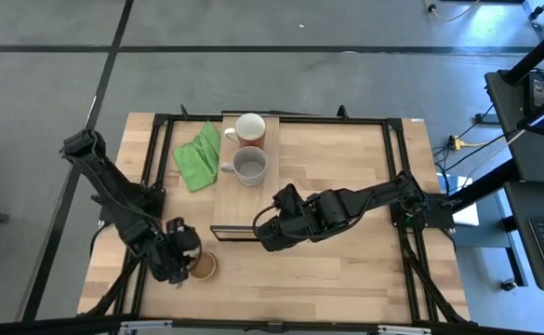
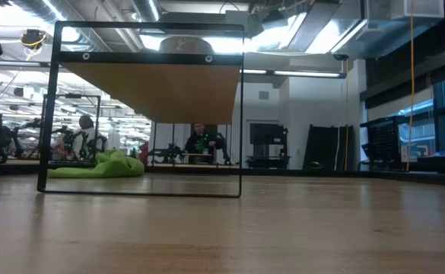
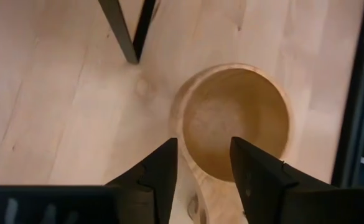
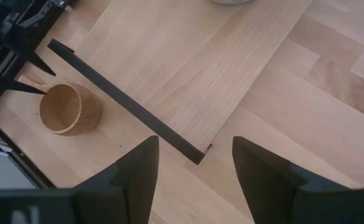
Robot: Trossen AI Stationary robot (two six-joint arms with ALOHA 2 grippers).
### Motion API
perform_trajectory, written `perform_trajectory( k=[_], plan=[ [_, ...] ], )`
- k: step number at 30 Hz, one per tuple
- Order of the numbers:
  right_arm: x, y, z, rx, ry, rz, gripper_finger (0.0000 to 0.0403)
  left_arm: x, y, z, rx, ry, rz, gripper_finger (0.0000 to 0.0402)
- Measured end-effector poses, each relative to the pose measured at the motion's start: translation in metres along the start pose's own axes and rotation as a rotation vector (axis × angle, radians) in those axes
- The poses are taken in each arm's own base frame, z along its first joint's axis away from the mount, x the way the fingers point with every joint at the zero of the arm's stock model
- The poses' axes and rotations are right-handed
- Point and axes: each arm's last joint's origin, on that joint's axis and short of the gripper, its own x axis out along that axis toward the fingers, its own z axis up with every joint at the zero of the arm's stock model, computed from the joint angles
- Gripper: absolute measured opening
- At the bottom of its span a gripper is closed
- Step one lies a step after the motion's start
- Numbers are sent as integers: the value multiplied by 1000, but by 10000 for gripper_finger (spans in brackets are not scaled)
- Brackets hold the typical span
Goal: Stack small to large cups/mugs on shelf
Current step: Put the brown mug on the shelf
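The small brown wooden cup [image 1: 203, 266] stands on its base near the table's near left corner and also shows in the right wrist view [image 4: 66, 109]. My left gripper [image 3: 201, 152] is open and points down over the cup [image 3: 234, 118]. One finger is outside the rim and one is over the hollow, with the stub handle [image 3: 194, 200] between them. The red mug [image 1: 250, 128] and the grey mug [image 1: 250, 166] stand on the far half of the light-wood shelf [image 1: 244, 200]. My right gripper [image 4: 194, 155] is open and empty above the shelf's near end [image 4: 169, 134]. My left gripper comes at the wooden cup from above, its fingers on either side of the cup's wall where the stub handle begins [image 3: 191, 168]. I cannot tell whether the fingers touch the wall. The cup stands upright on the table.
A crumpled green cloth [image 1: 197, 154] lies left of the shelf. In the low view the shelf [image 2: 161, 87] rests raised on a black metal frame [image 2: 51, 114]. A black rail frame [image 1: 394, 177] runs around the table. A person shows in the room far behind the table [image 2: 201, 141].
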Motion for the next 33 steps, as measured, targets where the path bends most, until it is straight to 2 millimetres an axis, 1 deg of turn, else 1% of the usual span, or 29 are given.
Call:
perform_trajectory(
  k=[3, 11, 25, 30, 33],
  plan=[
    [0, 0, 0, -1, 0, 0, 206, 5, 1, 3, -14, 7, 17, 148],
    [0, 0, 0, -4, -1, -1, 206, 18, 0, 7, 16, 62, 37, 146],
    [0, 0, 0, -8, -4, -2, 206, 40, -1, 7, 38, 92, 113, 146],
    [0, 0, 0, -7, -3, -2, 206, 46, -4, 6, 53, 105, 111, 145],
    [0, 0, 0, -7, -2, -1, 206, 47, -6, 6, 62, 108, 97, 136]
  ],
)
